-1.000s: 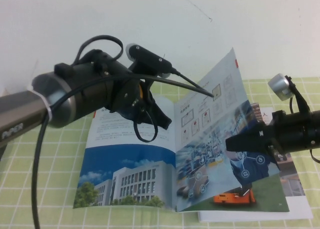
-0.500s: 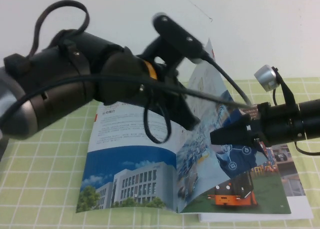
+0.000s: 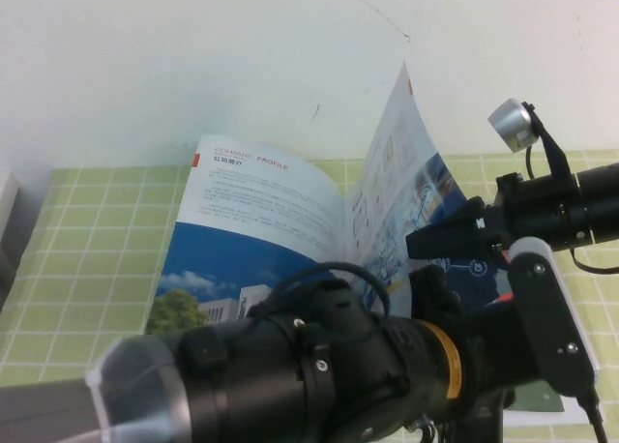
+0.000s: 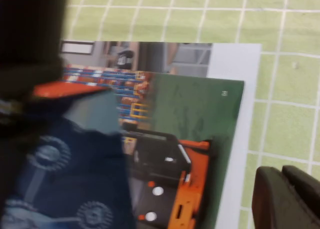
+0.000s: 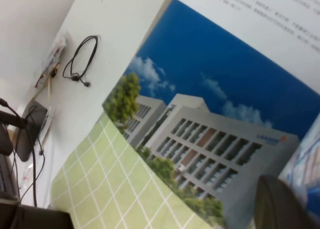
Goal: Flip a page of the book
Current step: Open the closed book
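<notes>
The book (image 3: 247, 221) lies open on the green checked cloth, its "COMPANY PROFILE" page with the white building facing up on the left. The page (image 3: 395, 167) stands nearly upright over the spine. My right gripper (image 3: 418, 242) is shut on its outer edge, reaching in from the right. In the right wrist view one dark finger (image 5: 280, 204) shows before the building photo (image 5: 210, 139). My left arm (image 3: 290, 375) lies across the front of the book. Its gripper (image 4: 281, 176) is shut and holds nothing, hovering by the right-hand spread (image 4: 190, 134) with the orange vehicle.
A white sheet (image 4: 235, 54) lies under the book's right side. The green checked cloth (image 3: 87, 240) covers the table up to a white wall (image 3: 193, 56). A grey object (image 3: 6, 196) sits at the far left edge. A black cable loop (image 5: 82, 56) lies beyond the cloth.
My left arm has swung from above the book down to the front of the table. The right gripper has carried the page further left, from slanted to nearly upright.
</notes>
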`<state>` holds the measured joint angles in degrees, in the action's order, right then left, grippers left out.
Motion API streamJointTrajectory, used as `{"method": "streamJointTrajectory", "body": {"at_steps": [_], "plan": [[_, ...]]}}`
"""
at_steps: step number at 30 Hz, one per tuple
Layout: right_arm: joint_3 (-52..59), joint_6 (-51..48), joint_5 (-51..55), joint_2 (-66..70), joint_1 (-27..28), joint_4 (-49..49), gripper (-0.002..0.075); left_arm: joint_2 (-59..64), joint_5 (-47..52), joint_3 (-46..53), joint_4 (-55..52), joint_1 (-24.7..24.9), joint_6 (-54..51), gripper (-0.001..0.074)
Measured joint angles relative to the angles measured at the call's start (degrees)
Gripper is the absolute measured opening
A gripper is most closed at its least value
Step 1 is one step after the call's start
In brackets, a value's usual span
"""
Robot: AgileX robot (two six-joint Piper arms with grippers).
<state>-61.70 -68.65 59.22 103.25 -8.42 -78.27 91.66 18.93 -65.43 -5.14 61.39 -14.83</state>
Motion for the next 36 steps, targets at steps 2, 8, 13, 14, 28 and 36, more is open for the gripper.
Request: {"method": "streamJointTrajectory", "body": {"at_steps": [2,8,13,14,28,36], "plan": [[0.0,0.1,0.1,0.0,0.7,0.3,-0.0002,1.3,-1.1,0.6,-0.5,0.6,0.5,-0.0003],[0.0,0.2,0.1,0.0,0.8,0.6,-0.0002,6.3,-6.3,1.0,-3.0,1.3,2.1,-0.0003],[0.0,0.2,0.1,0.0,0.8,0.9,-0.0002,10.2,-10.8,1.0,-7.3,1.3,2.5,-0.0003],[0.0,0.2,0.1,0.0,0.8,0.9,-0.0002,11.0,-11.0,1.0,-8.2,1.3,2.5,-0.0003],[0.0,0.3,0.2,0.0,0.8,1.6,-0.0002,14.7,-4.6,1.0,-56.7,1.3,44.8,-0.0003],[-0.1,0.3,0.4,0.0,0.8,1.7,-0.0002,17.0,1.2,1.0,-89.5,4.6,69.1,-0.0003]]}}
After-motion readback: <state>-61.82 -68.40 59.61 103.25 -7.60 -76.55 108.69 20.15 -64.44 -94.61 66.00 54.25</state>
